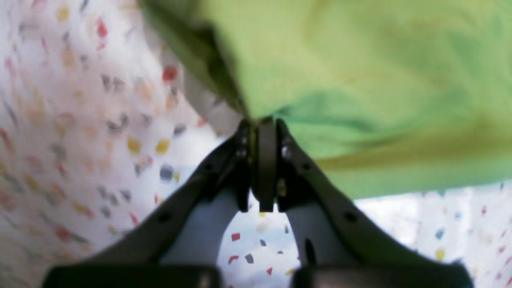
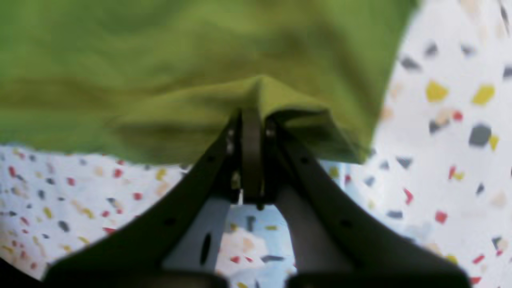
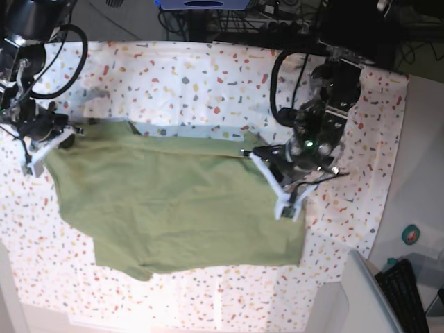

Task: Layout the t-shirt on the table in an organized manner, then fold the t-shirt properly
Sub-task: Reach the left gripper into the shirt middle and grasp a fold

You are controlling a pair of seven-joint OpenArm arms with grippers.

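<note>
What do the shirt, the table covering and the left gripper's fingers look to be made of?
Shirt: soft matte fabric, probably cotton; it creases and bunches where pinched.
Table covering: white with coloured terrazzo-like flecks, perhaps printed cloth or vinyl; the pictures don't settle which.
Left gripper fingers: likely dark, hard plastic, though rubber at the tips is possible; they show straight edges and faint highlights.

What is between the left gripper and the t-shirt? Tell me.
Nothing: the left wrist view shows the left gripper shut on the edge of the t-shirt, with the cloth pinched directly between its fingertips.
</note>
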